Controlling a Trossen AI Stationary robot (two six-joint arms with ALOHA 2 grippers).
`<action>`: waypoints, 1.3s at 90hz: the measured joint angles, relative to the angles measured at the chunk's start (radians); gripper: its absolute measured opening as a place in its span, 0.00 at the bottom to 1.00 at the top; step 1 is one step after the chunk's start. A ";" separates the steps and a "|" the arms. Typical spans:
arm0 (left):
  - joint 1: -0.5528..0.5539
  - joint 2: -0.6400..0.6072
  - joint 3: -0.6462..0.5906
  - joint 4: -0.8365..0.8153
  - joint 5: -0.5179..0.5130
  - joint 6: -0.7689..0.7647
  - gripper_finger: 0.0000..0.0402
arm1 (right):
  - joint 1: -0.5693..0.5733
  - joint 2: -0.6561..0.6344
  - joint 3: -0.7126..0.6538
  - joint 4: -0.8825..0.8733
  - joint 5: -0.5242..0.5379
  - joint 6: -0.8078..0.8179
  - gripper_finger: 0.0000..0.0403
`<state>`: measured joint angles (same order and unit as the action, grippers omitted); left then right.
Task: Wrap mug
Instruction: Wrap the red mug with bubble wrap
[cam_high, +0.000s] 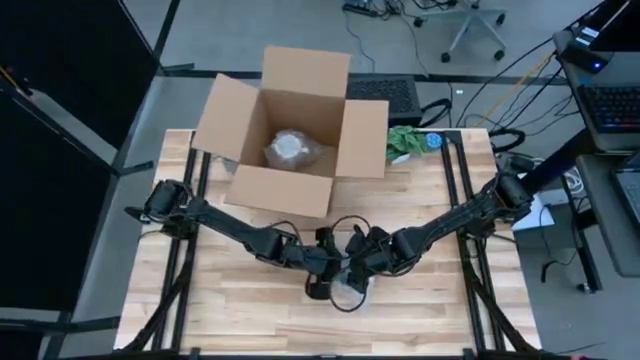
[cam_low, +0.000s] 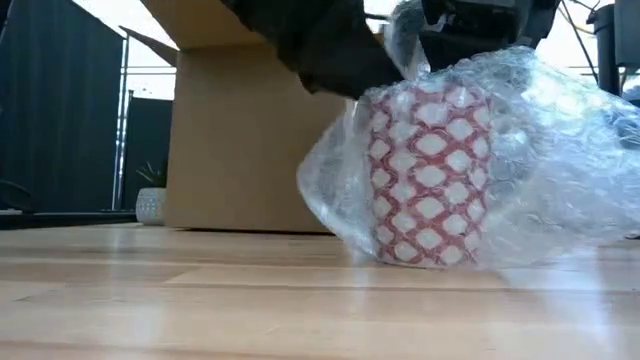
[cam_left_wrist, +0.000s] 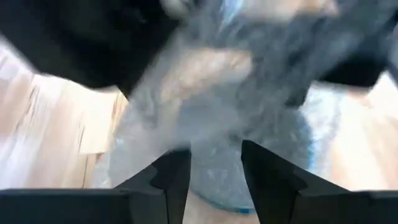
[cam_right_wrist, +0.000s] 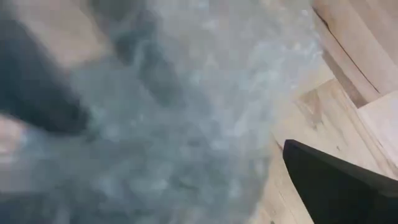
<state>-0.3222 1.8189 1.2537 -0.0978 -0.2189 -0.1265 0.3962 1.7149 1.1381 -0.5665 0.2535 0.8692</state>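
Left tool (cam_left_wrist: 214, 165), fingers parted, straddles the wrap (cam_low: 540, 150) over the mug (cam_low: 425, 175). Right tool (cam_high: 362, 262) state: cannot tell. Both arms converge mid-desk (cam_high: 250, 320).

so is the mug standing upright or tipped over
Upright. In the low view the mug stands with its base flat on the table, sides vertical, with bubble wrap draped loosely around it.

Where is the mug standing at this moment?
In the low view the mug stands upright on the table, loosely covered by bubble wrap, in front of the cardboard box.
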 joint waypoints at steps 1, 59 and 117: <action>0.002 -0.006 0.000 -0.005 0.003 -0.005 0.34 | 0.000 0.000 0.000 0.000 0.000 0.000 0.85; -0.102 -0.151 0.003 -0.343 -0.057 -0.156 0.59 | 0.000 0.000 0.000 -0.001 -0.001 -0.017 0.85; 0.108 -0.162 -0.135 0.060 0.196 0.032 0.59 | -0.002 0.000 0.000 -0.001 -0.021 -0.026 0.85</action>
<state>-0.2137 1.6568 1.1187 -0.0376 -0.0234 -0.0942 0.3946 1.7149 1.1381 -0.5678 0.2322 0.8430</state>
